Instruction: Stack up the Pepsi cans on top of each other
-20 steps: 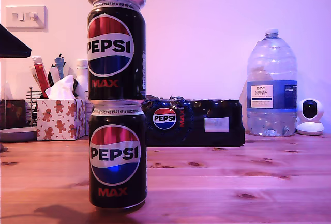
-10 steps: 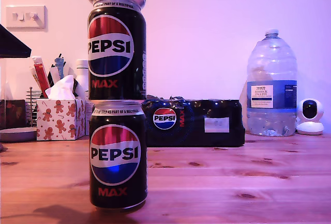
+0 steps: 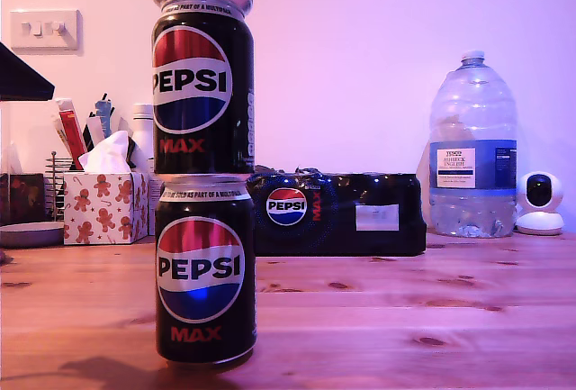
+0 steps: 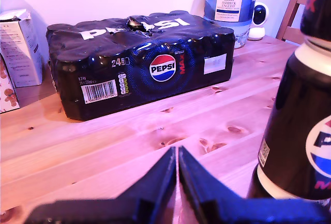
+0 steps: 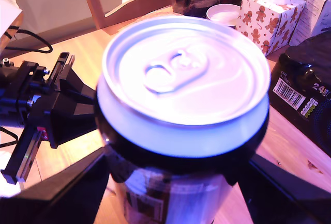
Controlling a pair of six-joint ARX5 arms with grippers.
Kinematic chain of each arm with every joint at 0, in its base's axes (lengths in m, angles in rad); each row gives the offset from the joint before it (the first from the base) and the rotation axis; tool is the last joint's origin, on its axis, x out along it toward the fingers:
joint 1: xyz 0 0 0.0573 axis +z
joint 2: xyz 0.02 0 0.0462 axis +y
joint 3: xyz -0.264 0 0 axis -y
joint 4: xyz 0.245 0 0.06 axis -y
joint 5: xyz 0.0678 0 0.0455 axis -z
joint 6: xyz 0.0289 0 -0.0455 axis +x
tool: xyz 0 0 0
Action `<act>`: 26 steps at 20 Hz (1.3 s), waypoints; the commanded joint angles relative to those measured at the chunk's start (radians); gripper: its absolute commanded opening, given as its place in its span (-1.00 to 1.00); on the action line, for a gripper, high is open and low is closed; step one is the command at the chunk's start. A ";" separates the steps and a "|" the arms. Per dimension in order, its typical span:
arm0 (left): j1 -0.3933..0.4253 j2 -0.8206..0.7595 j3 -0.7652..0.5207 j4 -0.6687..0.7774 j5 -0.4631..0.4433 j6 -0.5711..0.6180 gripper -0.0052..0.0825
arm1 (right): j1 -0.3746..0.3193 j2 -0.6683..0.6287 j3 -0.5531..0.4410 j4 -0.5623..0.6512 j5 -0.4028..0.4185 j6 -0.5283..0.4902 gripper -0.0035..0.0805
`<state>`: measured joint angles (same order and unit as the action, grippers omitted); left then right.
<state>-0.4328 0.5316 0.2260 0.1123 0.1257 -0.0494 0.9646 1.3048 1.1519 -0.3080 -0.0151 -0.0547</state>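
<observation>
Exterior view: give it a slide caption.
Three Pepsi cans stacked on the wooden table, multipack behind.

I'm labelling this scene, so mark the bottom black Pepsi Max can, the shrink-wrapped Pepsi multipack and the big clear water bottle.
Bottom black Pepsi Max can (image 3: 203, 268): exterior view, on its globe logo.
Dark shrink-wrapped Pepsi multipack (image 4: 139, 58): first wrist view, front face.
Big clear plastic water bottle (image 3: 472, 129): exterior view, upper body.

The tall stack of black Pepsi Max cans (image 3: 202, 183) stands near the front edge of my pine worktop (image 3: 405, 318), blocking passage there. Behind it, along the back edge, the dark shrink-wrapped multipack block (image 3: 337, 214), the gingerbread-print tissue box (image 3: 103, 205) and the large clear water bottle (image 3: 472, 151) form a wall. On the exterior view's right, the boards in front of them lie open.
</observation>
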 commanded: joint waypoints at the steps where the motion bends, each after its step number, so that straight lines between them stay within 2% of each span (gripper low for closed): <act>1: 0.001 -0.003 -0.022 0.007 0.001 0.005 -0.92 | 0.010 0.005 0.012 0.013 0.000 -0.012 0.68; 26: 0.001 -0.003 -0.022 0.007 0.009 0.005 -0.92 | 0.010 -0.001 0.096 -0.013 0.000 -0.032 0.68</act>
<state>-0.4328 0.5316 0.2260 0.1123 0.1314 -0.0490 0.9649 1.3045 1.2327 -0.3267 -0.0154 -0.0811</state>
